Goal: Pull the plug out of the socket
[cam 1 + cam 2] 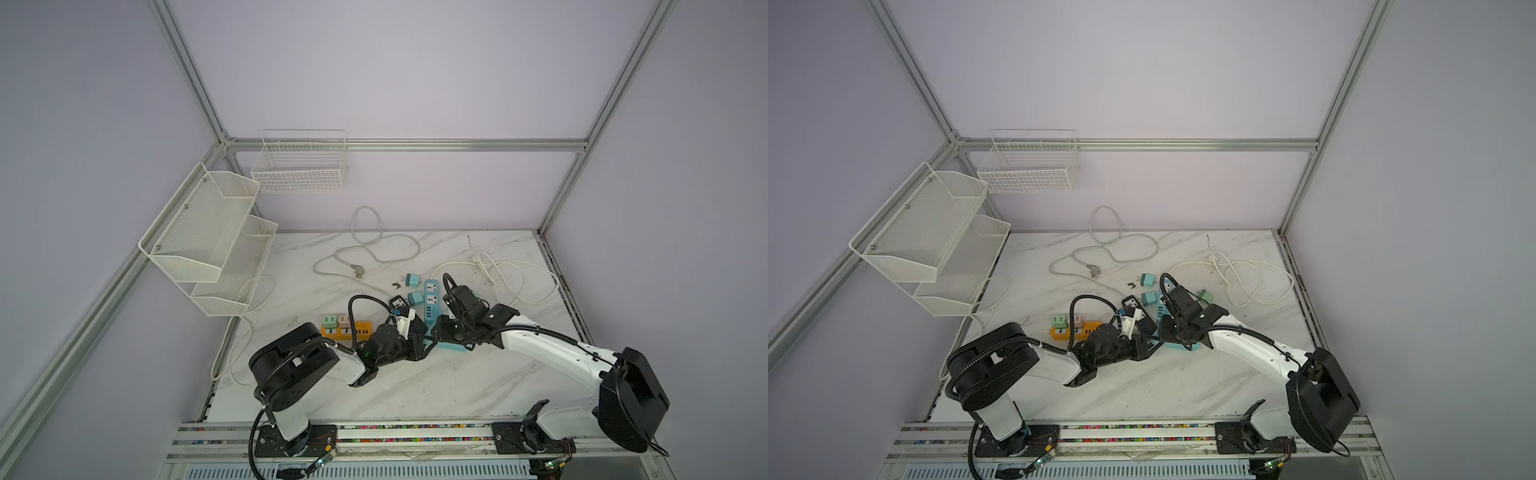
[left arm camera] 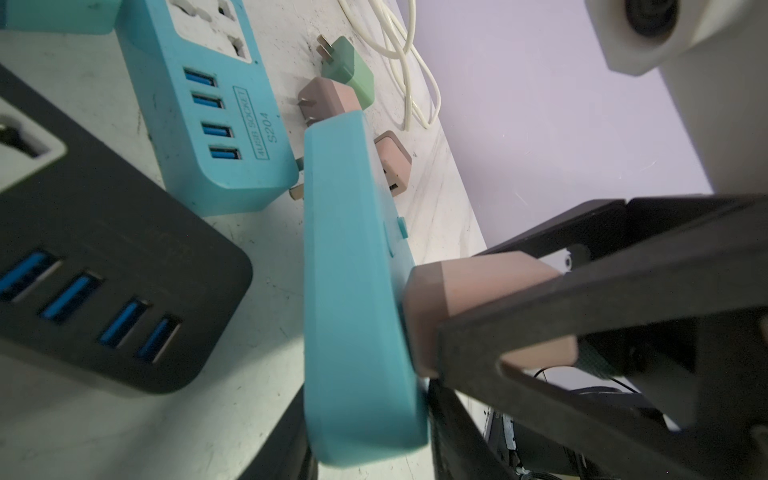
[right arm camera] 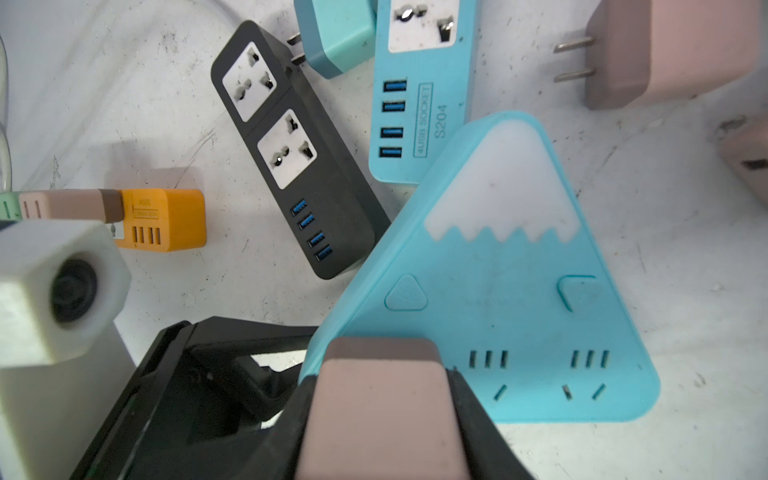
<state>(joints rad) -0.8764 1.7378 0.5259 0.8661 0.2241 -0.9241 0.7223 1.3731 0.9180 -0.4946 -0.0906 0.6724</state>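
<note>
marbled white table (image 1: 415, 386), pale walls on three sides. two-tier mesh shelf (image 1: 208, 241) on the left wall, wire basket (image 1: 301, 166) on the far wall. three loose white cables: one far-centre (image 1: 374, 249), one far-right (image 1: 519, 282), one at the left edge.

power strips cluster mid-table. orange strip (image 1: 353, 331) is leftmost, with a green plug (image 1: 329, 321) and a pale pink plug (image 1: 344, 321) standing in it. its label is too small to read. black strip (image 3: 291, 158) comes next: two outlets, four blue usb ports. blue strip (image 3: 419, 104) is just right of it, printed "4usb socket s204" beside its usb ports.

triangular teal socket (image 3: 498, 299) lies just near of the blue strip, its white snow-cap tip toward that strip's usb end (a mountain shape). faint raised lettering at its middle, unreadable. pink plug (image 3: 380, 428) sits in the outlet at the corner nearest the left gripper (image 2: 370, 411), flush against the socket's face.

right gripper (image 3: 382, 386) is clamped on the pink plug, a finger on each side. left gripper reaches in from the left, set narrow, its fingers (image 2: 457, 436) pinching the socket's body, one on each face.

small strays: two teal plugs (image 1: 412, 280) left of the blue strip. a loose green plug (image 2: 347, 70) and two loose pink plugs (image 2: 328, 97) right of it.
</note>
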